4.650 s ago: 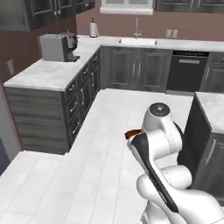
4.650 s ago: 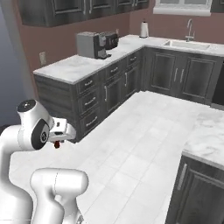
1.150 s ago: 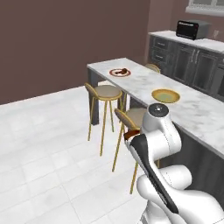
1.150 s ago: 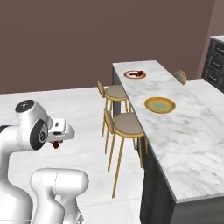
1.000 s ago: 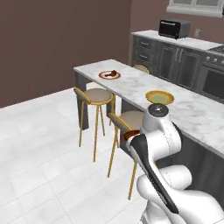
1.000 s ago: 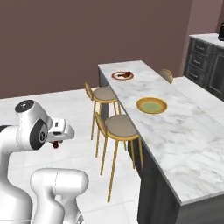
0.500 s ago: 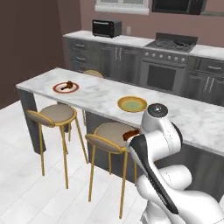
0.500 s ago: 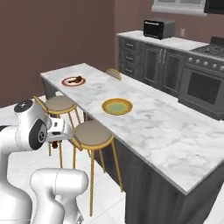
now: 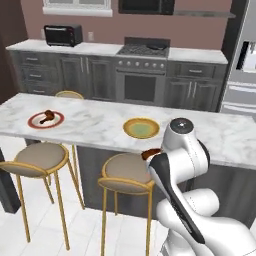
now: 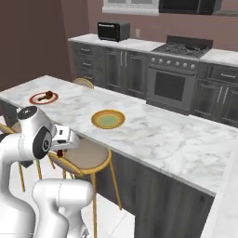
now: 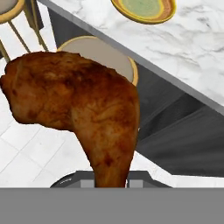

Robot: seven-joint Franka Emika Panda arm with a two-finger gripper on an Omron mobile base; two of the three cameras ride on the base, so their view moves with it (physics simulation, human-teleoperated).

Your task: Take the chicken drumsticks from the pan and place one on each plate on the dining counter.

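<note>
My gripper (image 11: 111, 181) is shut on a reddish-brown chicken drumstick (image 11: 74, 105), gripped at its thin bone end. The arm is folded in front of the dining counter (image 9: 95, 132), and the held drumstick (image 9: 148, 153) hangs below counter height above a stool. On the counter lies a yellow-tan plate (image 9: 141, 128) with nothing on it, also seen in the hand view (image 11: 144, 8). At the counter's left a red-rimmed plate (image 9: 35, 121) carries another drumstick (image 9: 48, 114). The right base view shows both plates (image 10: 108, 119) (image 10: 37, 99) too. The pan is out of view.
Two tan-seated stools (image 9: 40, 157) (image 9: 126, 172) stand against the counter's near side, one right under my gripper (image 11: 98, 50). Behind the counter are dark cabinets, a stove (image 9: 143, 50), a toaster oven (image 9: 63, 35) and a fridge (image 9: 242, 65). White tiled floor lies to the left.
The whole picture has swung as the base moved, so the dining counter now lies straight ahead and close. The arm's pose is unchanged and the drumstick stays in the gripper.
</note>
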